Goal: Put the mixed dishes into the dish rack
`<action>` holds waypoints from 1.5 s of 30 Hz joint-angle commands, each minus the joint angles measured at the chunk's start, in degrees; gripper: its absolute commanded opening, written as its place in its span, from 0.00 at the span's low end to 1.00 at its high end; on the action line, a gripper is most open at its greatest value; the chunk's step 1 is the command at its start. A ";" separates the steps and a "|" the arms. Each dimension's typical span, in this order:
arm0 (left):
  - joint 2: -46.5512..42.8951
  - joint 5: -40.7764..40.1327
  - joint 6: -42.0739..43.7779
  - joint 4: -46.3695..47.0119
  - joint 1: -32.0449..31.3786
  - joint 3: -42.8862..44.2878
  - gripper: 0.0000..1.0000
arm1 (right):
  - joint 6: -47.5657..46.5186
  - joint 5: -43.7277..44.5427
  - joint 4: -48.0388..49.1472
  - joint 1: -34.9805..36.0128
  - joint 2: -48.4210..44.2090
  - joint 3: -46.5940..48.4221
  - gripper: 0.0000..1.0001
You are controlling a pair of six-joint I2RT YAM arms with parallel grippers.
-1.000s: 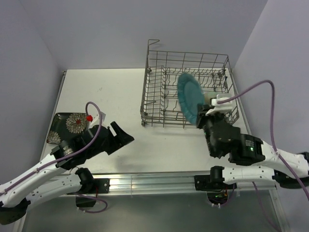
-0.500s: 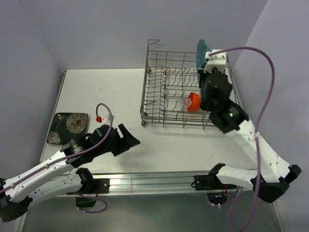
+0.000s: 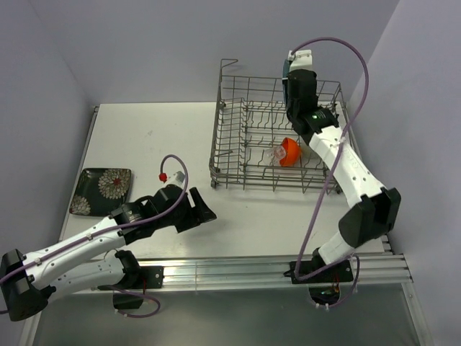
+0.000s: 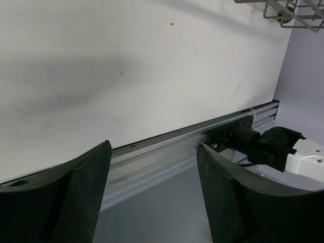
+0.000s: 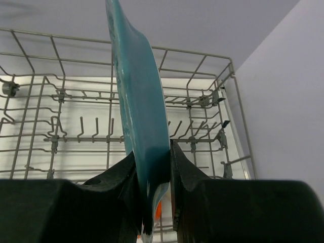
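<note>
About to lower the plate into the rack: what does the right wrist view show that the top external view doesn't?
Right wrist only: the right tool shut on the teal plate, which stands edge-on. Top external only: the black floral plate on the table, the left tool, the clear glass. Both: the dish rack, and a sliver of that plate from above.

Table [image 3: 158, 137]: your white top, with faint scuffs and dark specks
Rail [image 3: 230, 269]: aluminium extrusion along the near edge, facing you
Walls [image 3: 144, 50]: pale lavender, behind and at both sides
</note>
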 commanded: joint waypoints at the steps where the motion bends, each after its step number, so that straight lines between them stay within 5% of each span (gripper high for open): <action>1: 1.03 0.73 3.28 4.90 -0.24 -1.10 0.74 | 0.13 -1.80 10.55 -2.25 2.46 8.07 0.00; 15: -0.03 -6.82 8.65 5.97 -0.15 -2.96 0.74 | -1.54 -2.59 12.22 -4.98 17.93 17.49 0.00; 37: 2.00 -4.19 8.65 7.29 -0.15 -5.86 0.74 | 3.90 -0.75 9.15 -5.42 23.29 20.39 0.00; 45: -0.38 -9.89 8.56 0.63 -0.15 -1.39 0.74 | 7.51 1.72 7.21 -4.01 26.46 20.23 0.00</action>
